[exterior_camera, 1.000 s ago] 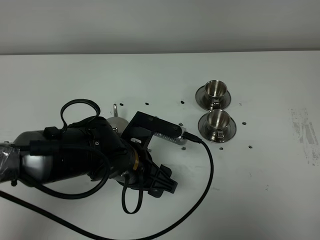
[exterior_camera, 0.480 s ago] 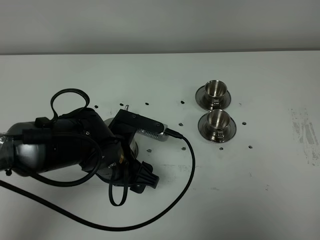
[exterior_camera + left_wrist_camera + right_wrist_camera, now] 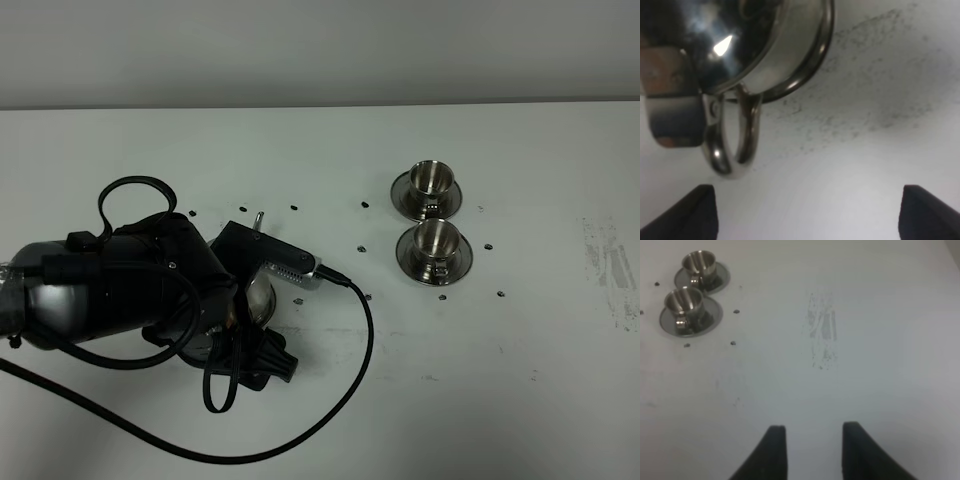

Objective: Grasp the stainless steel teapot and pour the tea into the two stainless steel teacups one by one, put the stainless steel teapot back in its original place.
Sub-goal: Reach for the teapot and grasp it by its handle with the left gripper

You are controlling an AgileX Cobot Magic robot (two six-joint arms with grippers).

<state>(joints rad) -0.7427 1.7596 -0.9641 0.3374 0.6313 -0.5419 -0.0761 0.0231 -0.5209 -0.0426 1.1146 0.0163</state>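
The stainless steel teapot (image 3: 740, 35) stands on the bare table (image 3: 821, 55), with its loop handle (image 3: 732, 150) facing my left gripper (image 3: 812, 215). That gripper is open wide, its fingertips just short of the handle and touching nothing. From above, my left arm hides most of the teapot (image 3: 258, 297); only part of the body and the spout tip (image 3: 259, 216) show. The two stainless steel teacups (image 3: 432, 176) (image 3: 434, 236) sit on their saucers at the right. My right gripper (image 3: 812, 432) hovers over bare table, fingers a little apart and empty, with the teacups (image 3: 684, 300) far from it.
A black cable (image 3: 370, 340) loops from the left wrist across the table towards the near edge. Small dark specks dot the table around the cups. A grey scuff mark (image 3: 610, 270) lies at the far right. The table's back edge (image 3: 320, 107) meets the wall.
My left arm has drawn back to the left, away from the cups. Its gripper has stayed open. The right gripper and the cups have not moved.
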